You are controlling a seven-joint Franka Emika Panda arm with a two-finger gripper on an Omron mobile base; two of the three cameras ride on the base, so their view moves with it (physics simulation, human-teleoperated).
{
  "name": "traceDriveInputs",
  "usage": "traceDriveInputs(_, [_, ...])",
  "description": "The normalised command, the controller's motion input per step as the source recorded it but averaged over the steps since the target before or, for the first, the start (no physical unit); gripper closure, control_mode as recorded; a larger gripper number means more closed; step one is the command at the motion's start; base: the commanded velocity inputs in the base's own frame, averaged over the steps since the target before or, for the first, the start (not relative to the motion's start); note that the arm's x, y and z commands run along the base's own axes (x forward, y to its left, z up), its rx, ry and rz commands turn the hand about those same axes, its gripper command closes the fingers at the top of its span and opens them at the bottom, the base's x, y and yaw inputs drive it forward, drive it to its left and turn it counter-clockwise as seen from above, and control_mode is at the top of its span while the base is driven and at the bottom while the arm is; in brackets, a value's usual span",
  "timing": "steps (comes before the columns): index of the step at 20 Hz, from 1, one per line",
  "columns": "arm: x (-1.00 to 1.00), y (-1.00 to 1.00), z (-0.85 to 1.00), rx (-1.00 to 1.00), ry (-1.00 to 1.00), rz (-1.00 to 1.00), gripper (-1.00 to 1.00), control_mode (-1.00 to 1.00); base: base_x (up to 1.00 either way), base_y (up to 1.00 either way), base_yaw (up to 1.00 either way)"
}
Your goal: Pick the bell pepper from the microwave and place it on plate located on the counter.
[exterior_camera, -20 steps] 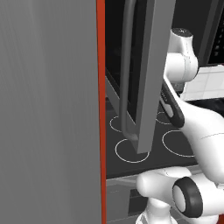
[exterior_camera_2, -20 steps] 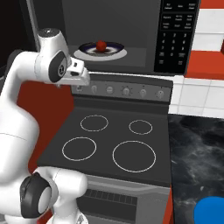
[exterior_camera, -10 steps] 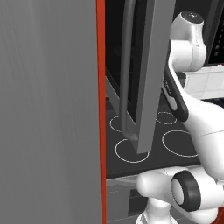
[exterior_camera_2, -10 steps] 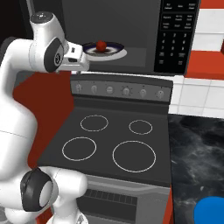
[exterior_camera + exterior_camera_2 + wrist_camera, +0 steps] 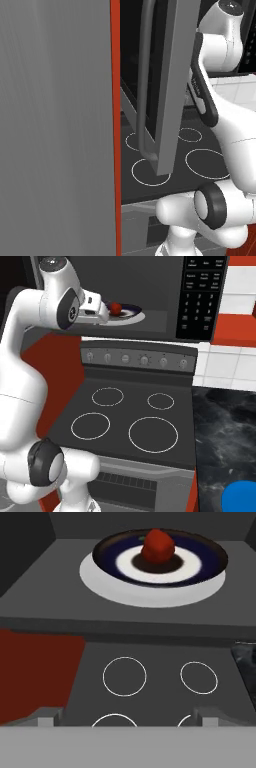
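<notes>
Microwave (image 5: 165, 296), a large dark grey box, is standing open above the stove, its grey door (image 5: 170, 85) with a long curved bar handle (image 5: 145, 85) swinging out over the burners. Stove (image 5: 135, 411), matt black with thin white rings and a row of round knobs, is sitting below. Tabletop (image 5: 225, 431), glossy black stone with whitish marbling, is lying to the stove's right and carrying the flat bright blue plate (image 5: 241, 497) at the lower corner of the right base view. Inside the microwave cavity, a shallow round dish (image 5: 155, 562) with a dark rim and white centre is resting on a pale turntable disc, and the bell pepper (image 5: 158, 546), small, red, smooth and rounded, is sitting at the dish's middle.

The tool (image 5: 127, 719) is hovering in front of the cavity mouth with its fingertips (image 5: 46, 717) spread wide and nothing between them.

Risks, by judgement: the arm is working close beside the open door, so a wide swing could be knocking it. The cavity ceiling is low, so a steep approach could be striking the upper edge. The pepper's slick, curved skin (rounded, hence prone to rolling) could be slipping out of a pinch set too high, or the fingers could be catching the dish rim and dragging the dish. The carry to the plate is long, crossing the whole stove.
</notes>
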Motion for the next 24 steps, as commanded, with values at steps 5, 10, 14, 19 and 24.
traceDriveInputs(5, [0.31, -0.12, 0.12, 0.00, -0.06, -0.02, -1.00, -1.00, 0.00, 0.00, 0.00])
traceDriveInputs(10, [0.39, -0.09, 0.00, 0.00, -0.05, -0.03, -1.00, -1.00, 0.00, 0.00, 0.00])
traceDriveInputs(14, [0.61, -0.10, -0.09, 0.00, -0.15, -0.02, -1.00, -1.00, 0.00, 0.00, 0.00])
traceDriveInputs(19, [0.31, -0.01, -0.24, 0.00, -0.24, -0.01, -1.00, -1.00, 0.00, 0.00, 0.00])
traceDriveInputs(24, [0.61, -0.04, 0.00, 0.03, -0.10, -0.02, -1.00, -1.00, 0.00, 0.00, 0.00])
